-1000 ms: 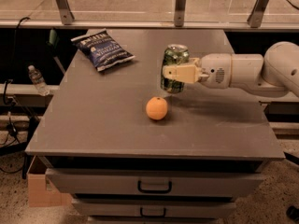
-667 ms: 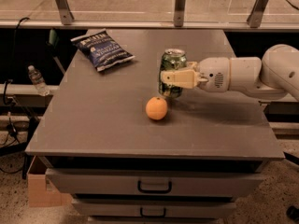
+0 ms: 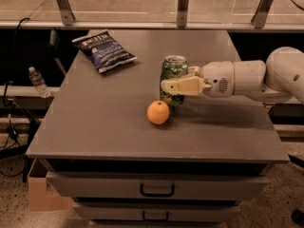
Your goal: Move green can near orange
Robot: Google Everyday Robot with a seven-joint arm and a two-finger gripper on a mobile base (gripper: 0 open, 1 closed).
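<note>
The green can [image 3: 172, 70] stands upright near the middle of the grey table [image 3: 104, 122], with its silver top showing. The orange [image 3: 158, 112] lies just in front of it and slightly left, almost touching the can's base. My gripper [image 3: 173, 82] reaches in from the right on a white arm [image 3: 247, 79]. Its cream fingers [image 3: 183, 86] are opening around the can's middle.
A dark blue chip bag [image 3: 104, 50] lies at the table's back left. A water bottle [image 3: 37, 81] stands off the table on the left. Metal posts [image 3: 182, 6] run behind the table. Drawers [image 3: 156, 188] are under the table front.
My gripper has carried the green can a little left and towards the front, down to the table. The can now stands close behind the orange. The orange has moved slightly towards the front.
</note>
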